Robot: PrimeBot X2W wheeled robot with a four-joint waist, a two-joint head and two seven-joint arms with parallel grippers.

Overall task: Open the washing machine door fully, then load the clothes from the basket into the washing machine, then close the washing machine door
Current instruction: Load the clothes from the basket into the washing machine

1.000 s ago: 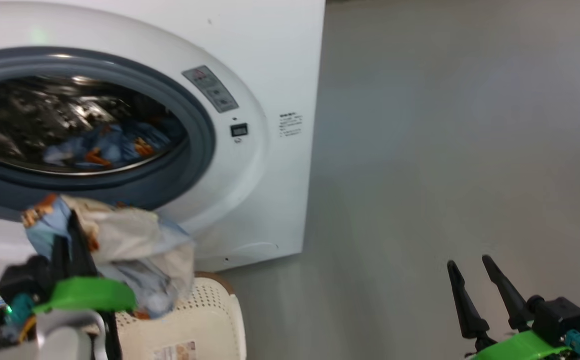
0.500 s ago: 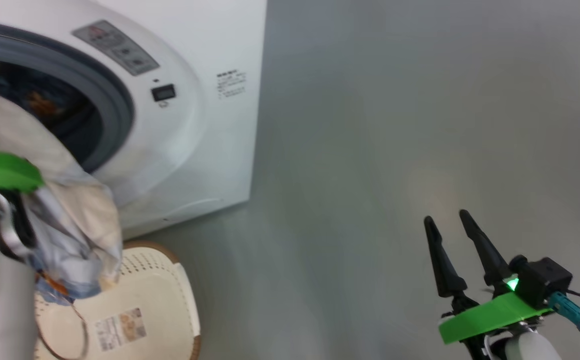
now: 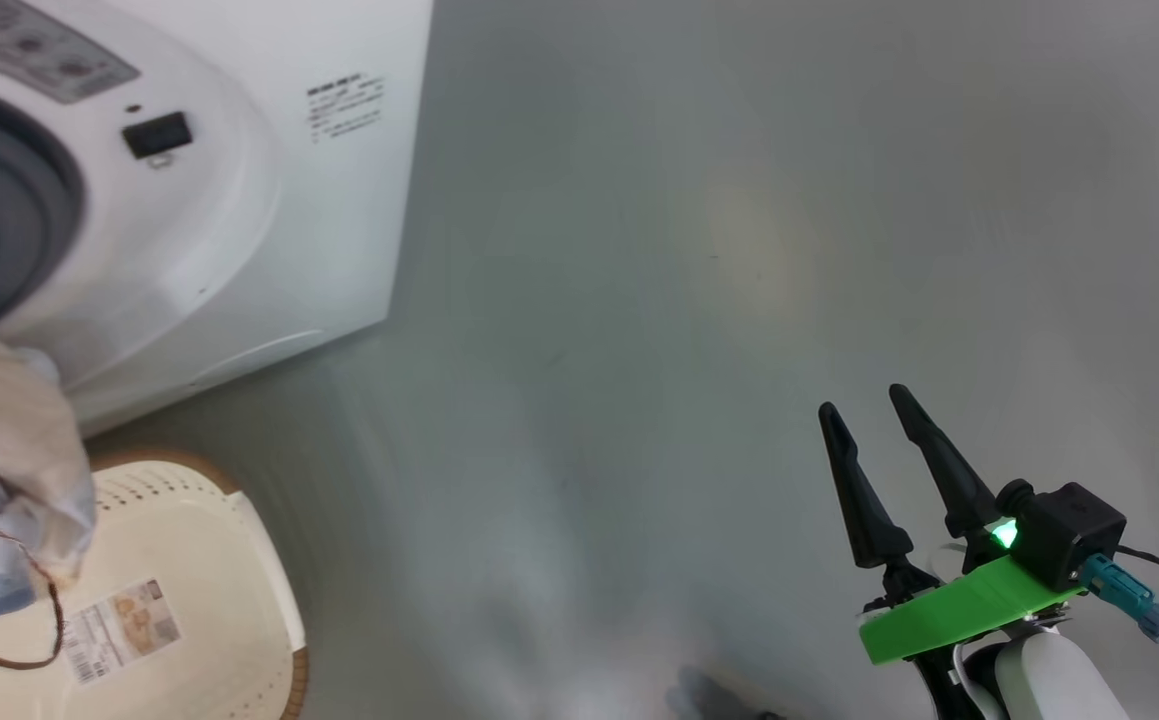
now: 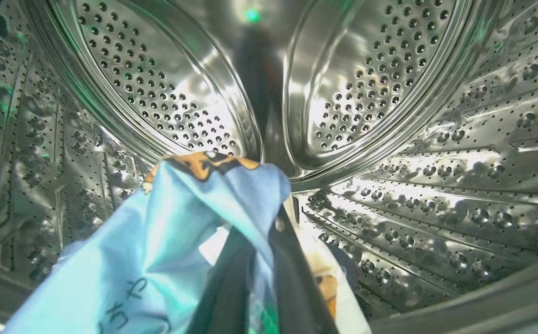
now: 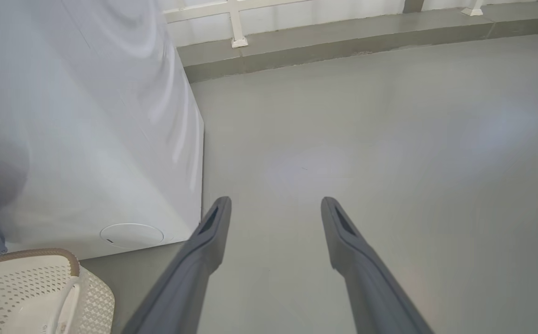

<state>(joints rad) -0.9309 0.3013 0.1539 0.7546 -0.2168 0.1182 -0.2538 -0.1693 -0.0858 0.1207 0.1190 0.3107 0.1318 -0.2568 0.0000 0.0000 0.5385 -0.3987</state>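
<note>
Light blue bear-print clothes [image 4: 166,246] are pinched in the closed left tool [image 4: 262,250], its arm reaching inside the steel drum [image 4: 371,93] of the washing machine [image 3: 239,200]; loading is judged in hand, and the next move calls for parting the jaws to drop the cloth deep inside, then backing out. Below the opening sits the basket [image 3: 209,540], its visible part bare. Well to the right, the right tool [image 3: 861,400] hovers over the floor [image 3: 689,300], spread open, holding nothing.

Light blue clothes [image 4: 180,232] with orange-brown print, bunched, partly inside the shiny perforated drum [image 4: 389,93] of the white washing machine [image 3: 239,200]. Cream perforated basket [image 3: 199,540], brown-rimmed, upright just before its front.
</note>
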